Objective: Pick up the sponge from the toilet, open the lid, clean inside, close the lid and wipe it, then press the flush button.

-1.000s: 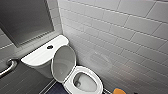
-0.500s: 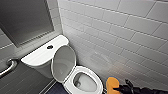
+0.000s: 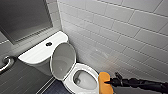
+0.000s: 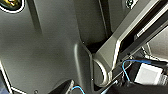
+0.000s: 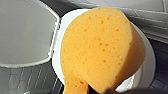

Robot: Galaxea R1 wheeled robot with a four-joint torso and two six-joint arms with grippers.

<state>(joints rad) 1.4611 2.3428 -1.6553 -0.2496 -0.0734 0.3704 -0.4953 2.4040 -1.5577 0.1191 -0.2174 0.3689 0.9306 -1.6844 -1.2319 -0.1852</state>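
Observation:
The white toilet [image 3: 37, 53] stands against the tiled wall. Its oval lid [image 3: 63, 60] is raised and leans back on the tank, so the bowl and seat [image 3: 95, 72] lie open. A round dark flush button [image 3: 49, 44] sits in the middle of the tank top. My right gripper [image 3: 108, 82] reaches in from the right, shut on the orange-yellow sponge [image 3: 104, 82]. It holds the sponge just beside the bowl's right rim. The sponge [image 5: 100, 50] shows large in the right wrist view, above the seat, with the lid [image 5: 25, 32] beside it. My left gripper stands open.
A white tiled wall [image 3: 120, 30] runs close along the toilet's right side. Behind the tank is a dark recessed panel [image 3: 22, 17]. A chrome grab bar [image 3: 6, 62] sticks out at the far left. Dark floor tiles [image 3: 22, 80] lie left of the bowl.
My right arm has come further in from the lower right, carrying the sponge leftward to the bowl's rim. The toilet and the raised lid have not moved.

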